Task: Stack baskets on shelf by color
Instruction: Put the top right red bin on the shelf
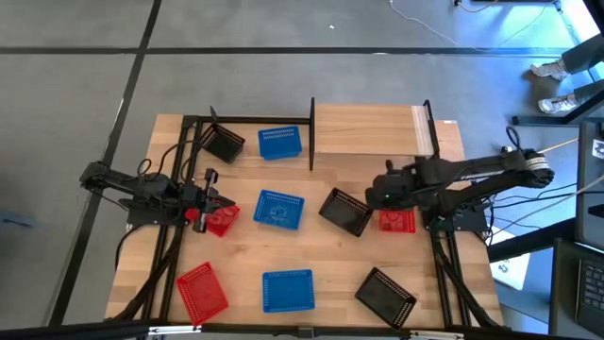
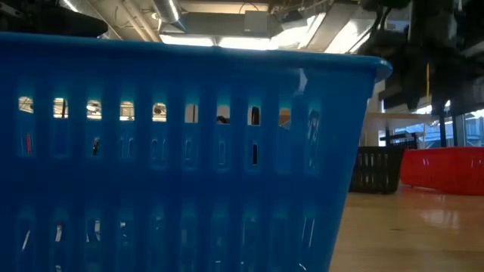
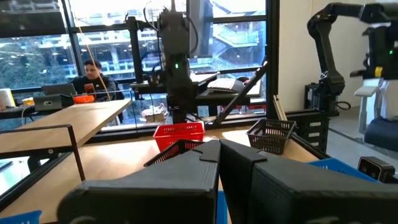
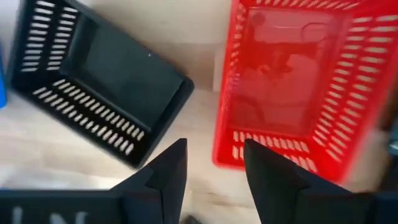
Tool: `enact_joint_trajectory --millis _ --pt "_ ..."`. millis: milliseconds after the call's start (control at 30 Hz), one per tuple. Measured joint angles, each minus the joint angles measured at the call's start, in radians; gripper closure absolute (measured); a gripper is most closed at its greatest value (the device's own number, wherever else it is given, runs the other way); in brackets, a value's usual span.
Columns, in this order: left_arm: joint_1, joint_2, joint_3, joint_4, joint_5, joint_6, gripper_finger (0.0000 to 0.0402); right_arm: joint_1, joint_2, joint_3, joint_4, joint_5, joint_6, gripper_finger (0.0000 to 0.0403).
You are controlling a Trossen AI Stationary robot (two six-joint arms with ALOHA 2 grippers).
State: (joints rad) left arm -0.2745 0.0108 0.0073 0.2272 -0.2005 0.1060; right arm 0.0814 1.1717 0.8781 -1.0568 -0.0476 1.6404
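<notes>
My right gripper [image 4: 214, 163] points down, open, over the near left corner of a red basket [image 4: 292, 81], with a black basket [image 4: 99, 74] just beside it. That corner's wall shows in the gap between the fingers, which touch nothing. In the high view the gripper [image 1: 385, 200] hangs between that black basket [image 1: 345, 211] and the red one [image 1: 397, 220]. My left gripper [image 1: 211, 201] waits shut at the table's left, over another red basket [image 1: 221, 222]. The shelf [image 1: 368, 127] stands at the far right, bare.
Blue baskets sit at the far middle [image 1: 279, 143], the centre [image 1: 279, 209] and the near edge [image 1: 288, 290]. A black basket [image 1: 224, 144] is far left, another [image 1: 385, 296] near right. A red one [image 1: 202, 291] lies near left. A person sits beyond the table [image 3: 92, 76].
</notes>
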Motion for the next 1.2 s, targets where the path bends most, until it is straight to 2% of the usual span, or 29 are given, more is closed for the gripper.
enact_joint_trajectory --millis 133,300,667,900,1033,1200 --pt "0.0 0.0 0.0 0.0 0.0 0.0 0.0401 0.0 0.0 -0.099 0.116 -0.057 0.002 0.0247" --pt "0.0 0.0 0.0 0.0 0.0 0.001 0.0401 0.0 0.0 -0.169 0.207 -0.06 0.003 0.0247" --pt "0.0 0.0 0.0 0.001 0.0 0.0 0.0401 0.0 0.0 -0.248 0.226 -0.052 0.005 0.0247" --pt "0.0 0.0 0.0 0.001 0.0 0.005 0.0401 0.0 0.0 -0.323 0.299 -0.051 0.03 0.0254" --pt "0.0 0.0 0.0 0.004 0.0 -0.024 0.0401 0.0 0.0 -0.347 0.308 -0.05 0.034 0.029" --pt "0.0 0.003 0.032 -0.028 -0.019 -0.042 0.0401 0.0 -0.001 -0.353 0.307 0.011 0.036 0.038"
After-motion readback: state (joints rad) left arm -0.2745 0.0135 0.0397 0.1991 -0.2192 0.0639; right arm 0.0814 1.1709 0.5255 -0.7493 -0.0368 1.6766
